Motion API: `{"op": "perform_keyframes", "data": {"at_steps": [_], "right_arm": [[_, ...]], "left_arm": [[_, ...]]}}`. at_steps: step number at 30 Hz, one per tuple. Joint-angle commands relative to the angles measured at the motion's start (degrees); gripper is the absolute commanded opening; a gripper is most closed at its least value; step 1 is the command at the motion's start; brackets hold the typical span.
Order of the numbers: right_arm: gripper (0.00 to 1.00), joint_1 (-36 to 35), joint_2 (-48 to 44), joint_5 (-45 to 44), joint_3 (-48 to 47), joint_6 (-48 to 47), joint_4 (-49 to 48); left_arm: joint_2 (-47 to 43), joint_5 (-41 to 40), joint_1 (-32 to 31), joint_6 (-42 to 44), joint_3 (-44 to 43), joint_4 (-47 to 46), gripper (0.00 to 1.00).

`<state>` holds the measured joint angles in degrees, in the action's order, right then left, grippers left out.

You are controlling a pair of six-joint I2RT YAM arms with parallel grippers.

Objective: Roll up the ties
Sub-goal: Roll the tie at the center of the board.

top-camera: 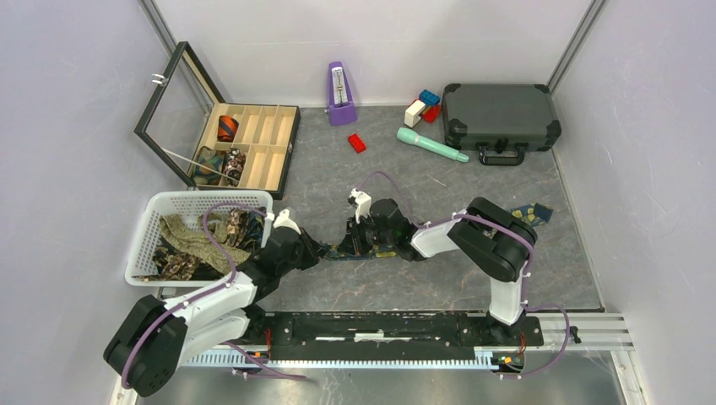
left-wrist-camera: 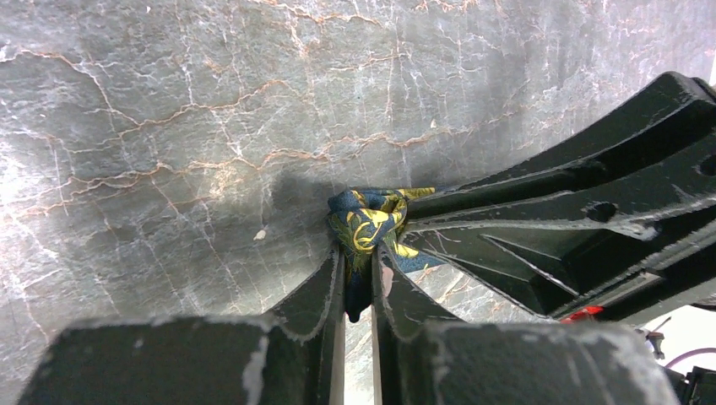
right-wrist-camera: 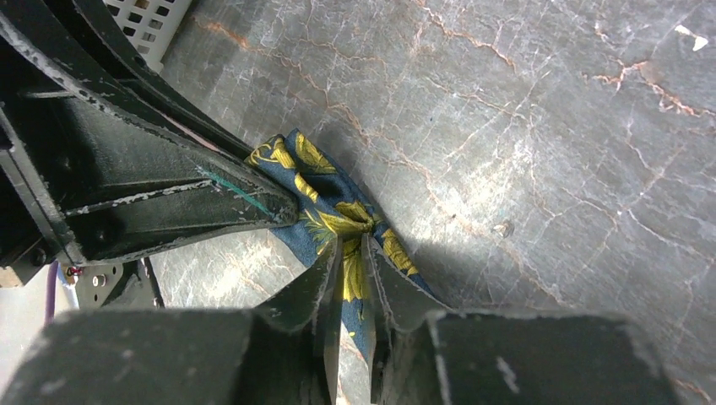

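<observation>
We see the left tool (left-wrist-camera: 359,249) clenched on a navy tie (left-wrist-camera: 365,221) with a yellow print, a bunched fold of the fabric pinched between its two fingertips. The right tool (right-wrist-camera: 353,245) is clamped on the same tie, with a strip of cloth caught in the narrow gap between its fingers. The two tools meet tip to tip, almost touching, low over the grey marbled surface (top-camera: 439,270). The fabric lies gathered between them in the middle of that surface, just ahead of the arm bases.

To the left of the left arm stands a white basket (top-camera: 160,201) holding loose ties (top-camera: 190,238) in olive, tan and brown prints. Behind the basket is a wooden compartment box (top-camera: 272,160) with its glass lid raised. It holds rolled ties (top-camera: 228,128): one in a far compartment and two side by side in the near-left ones.

The far end of the same navy tie (top-camera: 534,213) lies on the surface just behind the right arm's elbow.

Along the far side we see a purple metronome (top-camera: 340,94), a red block (top-camera: 357,143), a teal handle-shaped object (top-camera: 431,143), a few coloured blocks (top-camera: 414,112) and a closed black case (top-camera: 501,118).
</observation>
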<state>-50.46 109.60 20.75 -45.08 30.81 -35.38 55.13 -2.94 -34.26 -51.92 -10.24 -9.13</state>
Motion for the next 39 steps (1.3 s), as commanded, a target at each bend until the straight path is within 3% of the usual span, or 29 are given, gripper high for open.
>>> {"op": "perform_keyframes", "data": {"at_steps": [1, 9, 30, 39], "right_arm": [[0.22, 0.3, -4.2, -0.7, -1.7, -2.1, 6.2], [0.24, -0.5, -6.4, -2.6, -1.4, -0.6, 7.3], [0.18, -3.8, 4.9, -1.3, -10.2, 4.8, 2.4], [0.18, -3.8, 2.1, -0.9, -9.8, 2.5, 5.0]], "left_arm": [[-0.5, -2.7, -0.6, 3.4, -2.6, 3.7, 0.02], [-2.5, -7.1, -1.2, 2.8, -4.0, 8.9, 0.02], [-1.2, -15.5, -6.6, 4.8, -13.0, 22.1, 0.02], [2.3, -22.3, -10.3, 5.2, -17.7, 27.8, 0.02]]}}
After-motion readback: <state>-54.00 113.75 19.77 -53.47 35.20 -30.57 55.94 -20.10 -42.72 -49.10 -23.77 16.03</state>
